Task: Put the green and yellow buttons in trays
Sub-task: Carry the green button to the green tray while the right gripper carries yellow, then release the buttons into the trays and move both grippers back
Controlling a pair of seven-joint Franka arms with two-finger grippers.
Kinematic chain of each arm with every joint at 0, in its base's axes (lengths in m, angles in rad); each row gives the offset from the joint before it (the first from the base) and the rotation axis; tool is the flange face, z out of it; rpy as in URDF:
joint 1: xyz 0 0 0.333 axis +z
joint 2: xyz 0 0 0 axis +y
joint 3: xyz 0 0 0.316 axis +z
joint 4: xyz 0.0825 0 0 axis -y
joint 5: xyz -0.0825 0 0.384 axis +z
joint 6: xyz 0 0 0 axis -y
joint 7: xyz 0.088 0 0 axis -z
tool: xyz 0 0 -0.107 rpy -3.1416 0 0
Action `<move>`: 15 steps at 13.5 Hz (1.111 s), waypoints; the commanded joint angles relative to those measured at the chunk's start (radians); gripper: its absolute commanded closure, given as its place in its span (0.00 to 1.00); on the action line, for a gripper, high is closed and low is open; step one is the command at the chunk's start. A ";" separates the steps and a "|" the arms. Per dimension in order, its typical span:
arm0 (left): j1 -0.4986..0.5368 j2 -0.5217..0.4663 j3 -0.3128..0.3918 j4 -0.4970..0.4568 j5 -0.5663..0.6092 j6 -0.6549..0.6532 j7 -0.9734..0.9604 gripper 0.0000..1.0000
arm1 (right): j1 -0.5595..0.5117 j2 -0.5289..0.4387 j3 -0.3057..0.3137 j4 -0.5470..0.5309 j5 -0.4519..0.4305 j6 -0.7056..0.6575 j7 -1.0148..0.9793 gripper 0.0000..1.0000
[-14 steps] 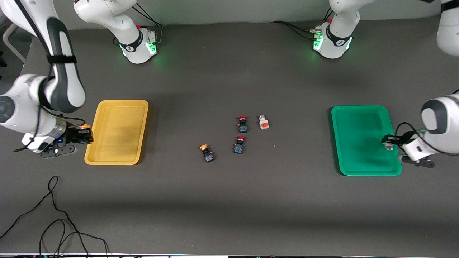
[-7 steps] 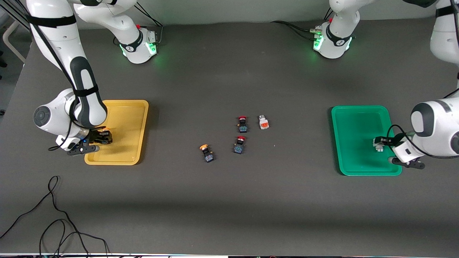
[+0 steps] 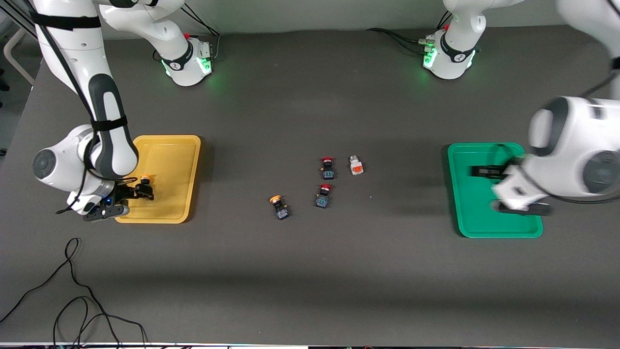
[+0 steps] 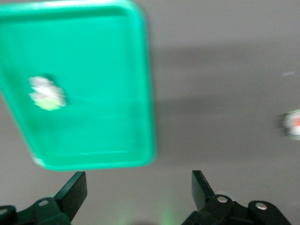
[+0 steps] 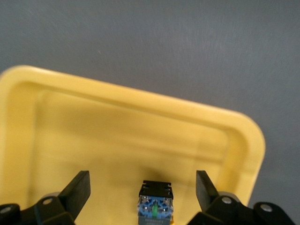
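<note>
Cable, thin and black (image 3: 72, 286), loops on the dark grey table (image 3: 310, 271) near the corner closest to the front camera at the right arm's end.

Next come the loose switches around the table's middle. Nearest is a yellow-orange round-capped button on a black-blue body (image 3: 279, 206). Slightly farther lies a red-capped black-blue switch (image 3: 323, 196), then a second red-capped switch (image 3: 328, 167), with a white-bodied button with an orange part (image 3: 356, 166) just beside it (toward the left arm's end).

At the right arm's end lies the shallow yellow plastic tray with rounded corners (image 3: 167, 145). The right gripper (image 3: 140, 190) is low over the tray's edge nearest that end, its black fingers (image 5: 77, 190) spread wide and gripping nothing. Between them, untouched by either, another yellow-orange capped button on a black-blue body (image 5: 155, 202) rests on the tray floor.

At the left arm's end lies the matching green plastic tray (image 3: 472, 220). The left gripper (image 3: 487, 171) is over it, jaws wide apart and empty. The left wrist view shows a white-bodied button with a green part (image 4: 46, 93) lying inside the green tray, away from the rims.
</note>
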 commanded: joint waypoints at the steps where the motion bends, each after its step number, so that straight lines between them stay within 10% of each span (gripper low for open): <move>1: -0.135 0.052 0.015 0.035 -0.085 0.030 -0.182 0.00 | 0.020 -0.015 -0.020 0.177 -0.133 -0.213 0.160 0.00; 6: -0.342 0.164 0.015 0.020 -0.179 0.285 -0.440 0.00 | 0.150 -0.003 -0.011 0.348 -0.175 -0.370 0.386 0.00; 10: -0.457 0.195 0.017 -0.202 -0.167 0.655 -0.545 0.01 | 0.296 0.096 0.045 0.455 -0.132 -0.360 0.414 0.00; 15: -0.451 0.153 0.021 -0.316 -0.165 0.684 -0.533 0.01 | 0.299 0.302 0.180 0.681 -0.005 -0.309 0.458 0.00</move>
